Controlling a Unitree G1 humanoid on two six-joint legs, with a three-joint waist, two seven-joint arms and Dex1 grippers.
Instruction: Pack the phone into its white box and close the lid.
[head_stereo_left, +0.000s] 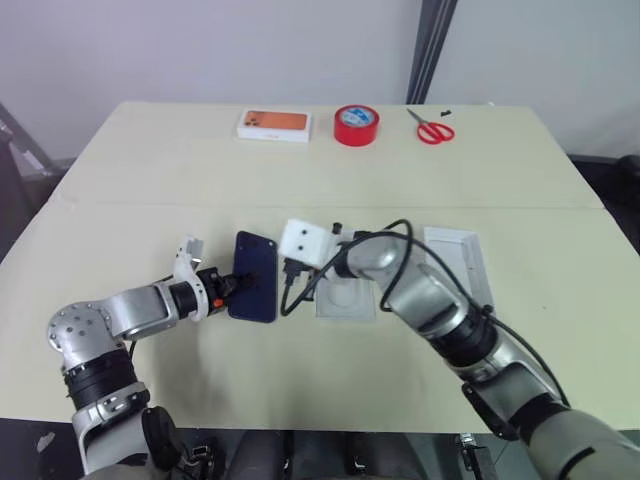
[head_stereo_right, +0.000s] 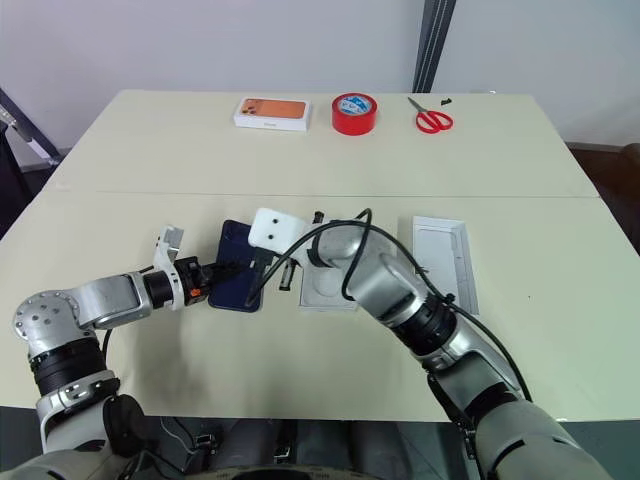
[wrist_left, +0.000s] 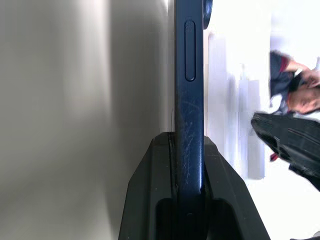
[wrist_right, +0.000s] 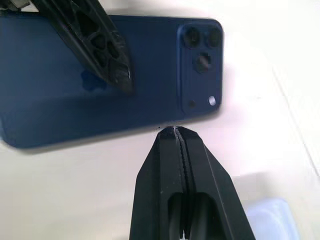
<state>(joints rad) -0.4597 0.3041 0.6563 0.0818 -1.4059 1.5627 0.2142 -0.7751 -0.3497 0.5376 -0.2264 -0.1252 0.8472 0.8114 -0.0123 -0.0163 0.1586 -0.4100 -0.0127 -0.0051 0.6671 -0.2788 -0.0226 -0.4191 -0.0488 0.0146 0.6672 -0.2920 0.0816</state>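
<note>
The dark navy phone (head_stereo_left: 256, 277) is held just above the table's middle, back up, its camera cluster (wrist_right: 200, 65) at the far corner. My left gripper (head_stereo_left: 240, 283) is shut on it from the left, one finger (wrist_right: 100, 45) across the back and the other beneath; the phone's side edge (wrist_left: 189, 75) runs between them. My right gripper (head_stereo_left: 293, 279) is shut with nothing in it, its tips (wrist_right: 175, 131) just off the phone's right long edge near the cameras. A white open box shell (head_stereo_left: 457, 258) lies right of my right arm; it is the lid.
The white box base with a rounded recess lies under my right wrist. Along the far edge stand a white box with an orange picture (head_stereo_left: 274, 124), a red tape roll (head_stereo_left: 356, 125) and red scissors (head_stereo_left: 433, 130).
</note>
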